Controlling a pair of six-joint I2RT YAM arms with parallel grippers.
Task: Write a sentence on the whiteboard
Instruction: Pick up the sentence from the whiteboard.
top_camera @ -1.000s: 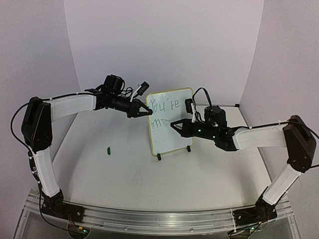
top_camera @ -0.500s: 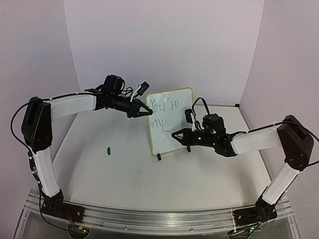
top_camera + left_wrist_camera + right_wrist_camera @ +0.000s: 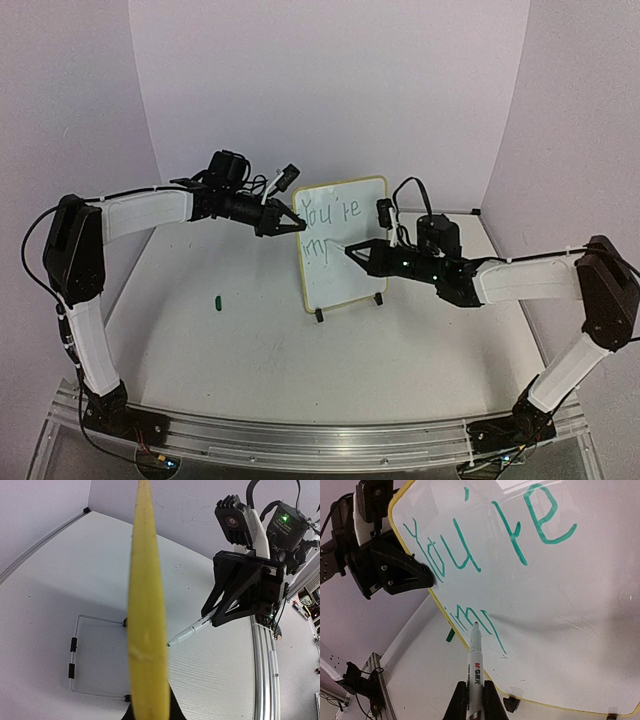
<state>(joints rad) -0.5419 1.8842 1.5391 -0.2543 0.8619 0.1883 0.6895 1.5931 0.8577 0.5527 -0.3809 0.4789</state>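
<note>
The whiteboard [image 3: 348, 285] stands upright on small black feet at mid-table. My left gripper [image 3: 298, 225] is shut on its left yellow edge [image 3: 146, 630], the dark fingers [image 3: 172, 707] just showing under the blurred frame. The sentence [image 3: 330, 213] in green reads "You're" [image 3: 490, 535], with "im" and a long slanted stroke [image 3: 480, 622] on a second line. My right gripper [image 3: 360, 253] is shut on a white marker [image 3: 476, 665], whose tip meets the board face at that second line. The marker [image 3: 192, 630] and right gripper [image 3: 235, 612] also show past the board's edge.
A small green marker cap [image 3: 217, 300] lies on the table left of the board, also visible as the cap [image 3: 450, 635] behind the board's edge. A wire stand [image 3: 75, 655] props the board from behind. Purple walls close in the back and sides.
The right gripper dropped down the board with the marker, drawing a long stroke after the "m", then rose back to the second line. The left gripper and board stayed put.
</note>
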